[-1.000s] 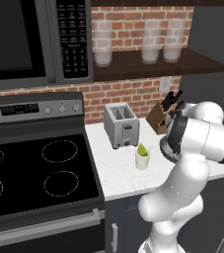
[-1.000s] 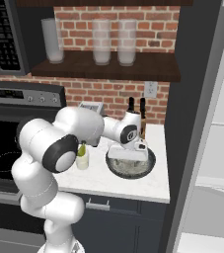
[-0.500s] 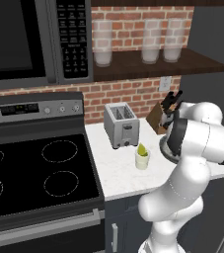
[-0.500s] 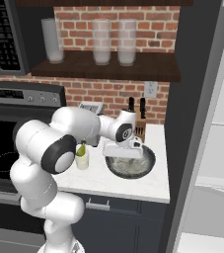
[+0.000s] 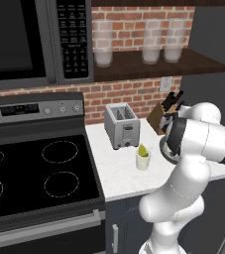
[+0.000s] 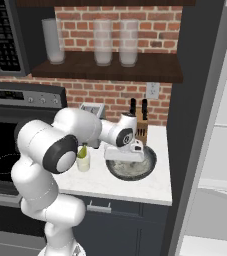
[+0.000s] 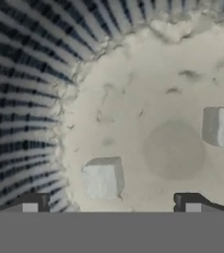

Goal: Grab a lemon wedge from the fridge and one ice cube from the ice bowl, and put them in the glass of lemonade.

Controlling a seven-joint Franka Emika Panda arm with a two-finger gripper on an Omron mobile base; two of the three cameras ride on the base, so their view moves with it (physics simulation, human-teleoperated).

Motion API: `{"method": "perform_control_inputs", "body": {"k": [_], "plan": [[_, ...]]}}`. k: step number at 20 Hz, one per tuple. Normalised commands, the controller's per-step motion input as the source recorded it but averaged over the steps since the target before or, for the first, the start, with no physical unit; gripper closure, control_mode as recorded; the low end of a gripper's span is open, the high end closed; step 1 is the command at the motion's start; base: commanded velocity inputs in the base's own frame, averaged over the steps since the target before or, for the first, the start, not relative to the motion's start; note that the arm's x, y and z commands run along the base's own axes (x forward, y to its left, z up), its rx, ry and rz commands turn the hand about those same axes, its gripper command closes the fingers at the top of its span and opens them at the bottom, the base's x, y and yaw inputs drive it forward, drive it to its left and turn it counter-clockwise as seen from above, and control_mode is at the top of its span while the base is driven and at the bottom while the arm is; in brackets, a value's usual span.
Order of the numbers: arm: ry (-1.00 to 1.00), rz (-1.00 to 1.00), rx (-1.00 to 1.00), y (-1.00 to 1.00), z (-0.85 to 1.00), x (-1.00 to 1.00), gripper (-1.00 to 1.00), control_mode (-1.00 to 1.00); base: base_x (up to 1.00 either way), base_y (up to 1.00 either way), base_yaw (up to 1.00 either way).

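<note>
Two square ice cubes (image 7: 102, 179) in ribbed ice bowl (image 7: 29, 99)

- My arm (image 5: 183, 198) is built of smooth, glossy white shells, rounded and bulbous at each segment.
- My joints are marked by dark grey to black bands and round caps, one large cap (image 6: 60, 154) facing the right base camera.
- My wrist (image 6: 125, 136) carries a smaller dark disc with a light centre.
- My hand (image 6: 125, 152) is a flat white block.
- My fingertips (image 7: 29, 203) are small, dark and squared, each with a pale grey pad.
</note>
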Motion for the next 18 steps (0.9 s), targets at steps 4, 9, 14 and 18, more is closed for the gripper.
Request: {"method": "perform_control_inputs", "body": {"k": [4, 9, 14, 18], "plan": [[-0.03, 0.00, 0.01, -0.16, 0.00, 0.03, -1.00, -1.00, 0.00, 0.00, 0.00], [-0.03, 0.00, 0.00, -0.09, 0.00, 0.24, -1.00, -1.00, 0.00, 0.00, 0.00], [-0.04, 0.00, 0.00, 0.00, 0.00, 0.27, -1.00, -1.00, 0.00, 0.00, 0.00], [0.00, 0.00, 0.00, -0.02, 0.00, 0.06, -1.00, -1.00, 0.00, 0.00, 0.00]]}}
